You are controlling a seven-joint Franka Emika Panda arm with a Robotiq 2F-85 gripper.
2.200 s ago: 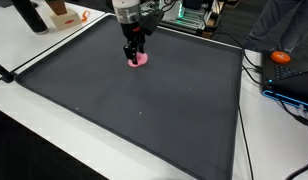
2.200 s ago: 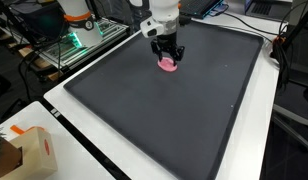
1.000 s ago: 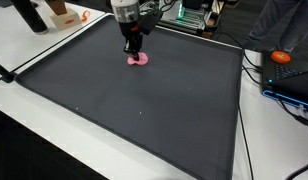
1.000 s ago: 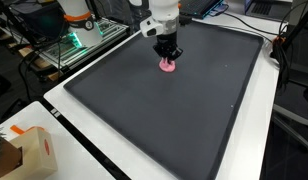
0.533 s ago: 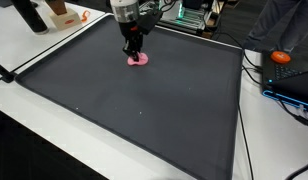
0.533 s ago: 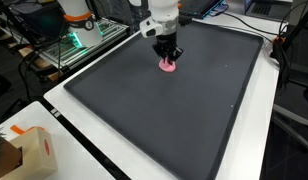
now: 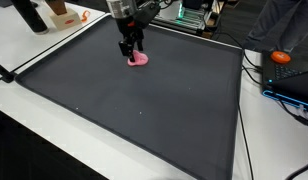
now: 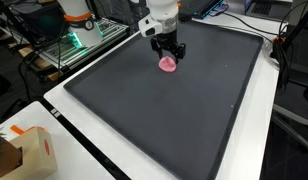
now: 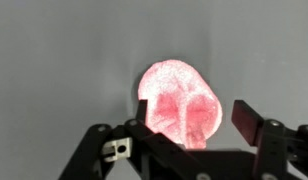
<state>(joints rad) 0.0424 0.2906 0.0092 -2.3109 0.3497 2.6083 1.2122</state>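
A small pink, rounded object [image 7: 140, 59] lies on the dark mat [image 7: 144, 110] near its far edge; it shows in both exterior views [image 8: 169, 65]. My gripper [image 7: 130, 47] hangs just above it [image 8: 168, 52] with its fingers spread. In the wrist view the pink object [image 9: 181, 100] sits between the two black fingers of the gripper [image 9: 192, 108], with a gap to the finger on the right [image 9: 244, 115]. The object rests on the mat [image 9: 54, 60] and the gripper is open.
An orange object [image 7: 282, 57] and cables lie on the white table beside the mat. A cardboard box [image 8: 29, 150] stands at a table corner. Electronics with green lights [image 8: 79, 40] and a dark bottle [image 7: 31, 15] stand behind the mat.
The gripper's fingers were closed around the pink object; they have now spread apart. The pink object stays at the same spot on the mat.
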